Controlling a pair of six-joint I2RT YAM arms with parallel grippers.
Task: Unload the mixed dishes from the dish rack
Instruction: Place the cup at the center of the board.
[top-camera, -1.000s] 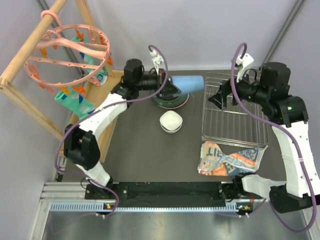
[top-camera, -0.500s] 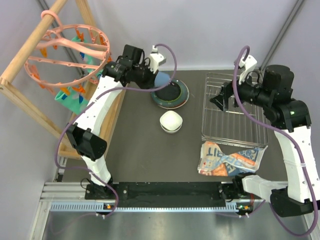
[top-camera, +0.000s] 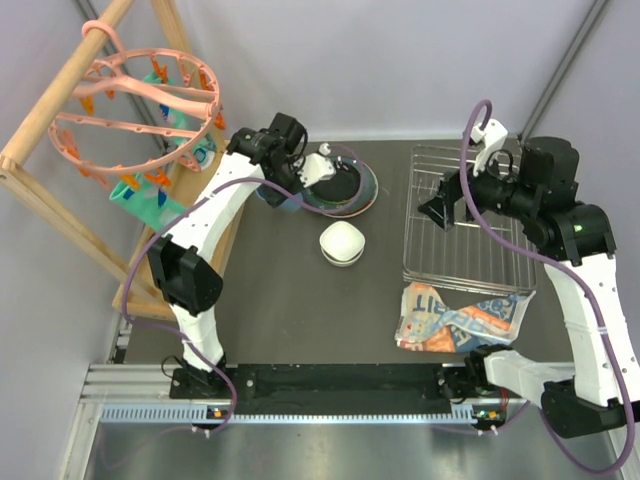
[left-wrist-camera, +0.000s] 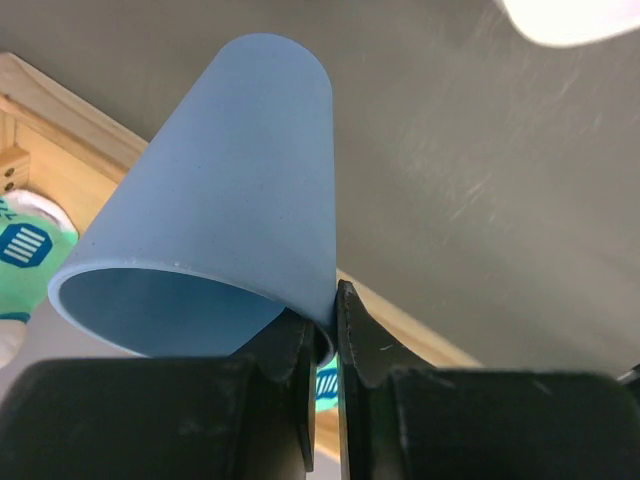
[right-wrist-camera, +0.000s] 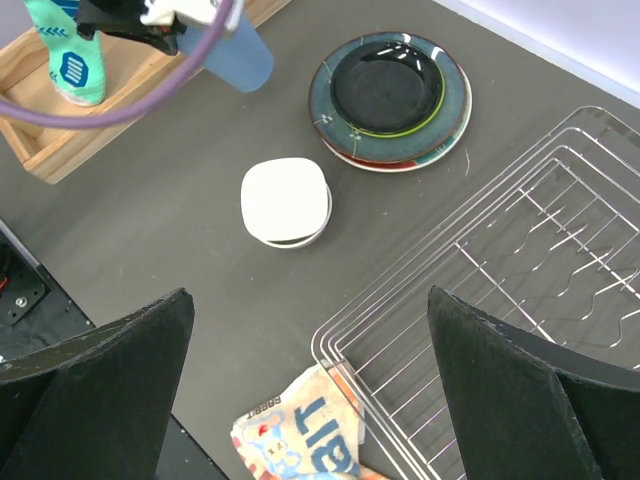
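Note:
My left gripper (left-wrist-camera: 335, 300) is shut on the rim of the light blue cup (left-wrist-camera: 230, 180), one finger inside and one outside. From above, the cup (top-camera: 281, 198) hangs just left of the plate stack, near the wooden base. The black plate (top-camera: 345, 190) tops that stack, with a lime-green ring and a pink rim (right-wrist-camera: 395, 162) showing under it. White bowls stand upright in front of the stack. The wire dish rack (top-camera: 468, 225) stands at the right with nothing visible in it. My right gripper (top-camera: 440, 205) hovers open over its left edge.
A printed orange-blue-white packet (top-camera: 460, 318) lies against the rack's near side. A wooden frame with a pink ring of clips (top-camera: 140, 100) stands at the back left, its wooden base (right-wrist-camera: 90, 110) beside the cup. A green-white sock (left-wrist-camera: 25, 245) rests there.
My left arm has swung the blue cup from over the plate stack to its left side and turned it downward. The right arm has hardly moved.

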